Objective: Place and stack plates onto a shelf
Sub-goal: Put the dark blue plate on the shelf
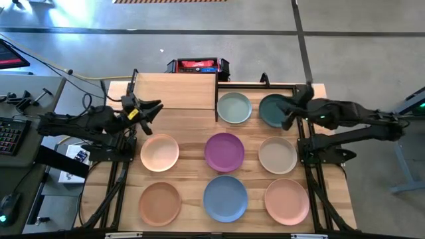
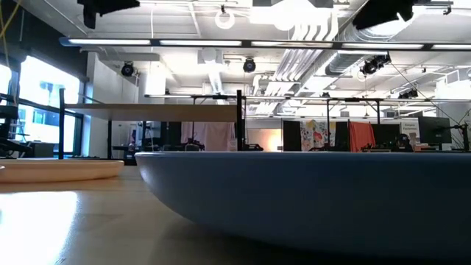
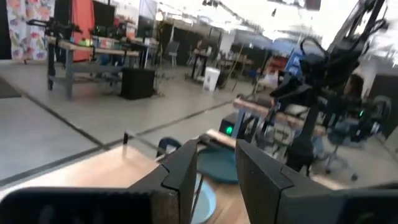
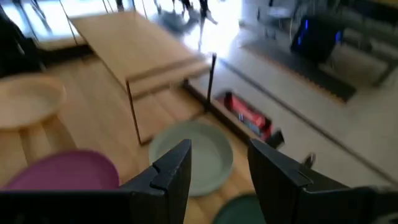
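The shelf (image 1: pixel 174 91) is bare; all eight plates lie on the worktop (image 1: pixel 189 162) beside and in front of it. The dark teal plate (image 1: pixel 271 111), farthest from the shelf in the rear row, is overhung by the right gripper (image 1: pixel 287 113), fingers spread and empty. Beside the shelf's other end, the left gripper (image 1: pixel 151 109) is held with fingers parted, nothing pinched.

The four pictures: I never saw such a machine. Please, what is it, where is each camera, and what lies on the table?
It is a robot with two dark arms at a wooden table. One camera looks down from above, one sits at table height, and one rides on each wrist. The left gripper hovers by the empty wooden shelf. The right gripper, open, hovers over the dark teal plate. Neither holds anything. Beside that plate lies the grey-green plate; six more plates lie in two rows.
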Robot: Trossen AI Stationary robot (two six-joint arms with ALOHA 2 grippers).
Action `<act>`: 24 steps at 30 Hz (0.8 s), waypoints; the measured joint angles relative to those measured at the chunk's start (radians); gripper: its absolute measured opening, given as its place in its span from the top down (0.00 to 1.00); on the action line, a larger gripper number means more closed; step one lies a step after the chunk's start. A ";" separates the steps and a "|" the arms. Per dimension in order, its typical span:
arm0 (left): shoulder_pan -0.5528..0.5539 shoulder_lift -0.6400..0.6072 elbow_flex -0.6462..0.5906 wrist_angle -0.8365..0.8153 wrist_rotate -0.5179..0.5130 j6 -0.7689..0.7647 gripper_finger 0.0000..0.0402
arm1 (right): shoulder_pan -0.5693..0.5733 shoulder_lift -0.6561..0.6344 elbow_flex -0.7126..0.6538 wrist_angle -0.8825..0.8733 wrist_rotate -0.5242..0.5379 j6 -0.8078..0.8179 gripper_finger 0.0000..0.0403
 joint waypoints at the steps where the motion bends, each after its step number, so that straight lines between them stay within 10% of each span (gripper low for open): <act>1: 0.000 0.007 0.000 -0.013 -0.005 0.000 0.75 | 0.000 0.018 0.000 -0.023 -0.001 0.027 0.64; 24: 0.062 0.192 0.000 -0.042 -0.010 -0.001 0.75 | -0.213 0.457 0.000 -0.095 -0.277 0.326 0.62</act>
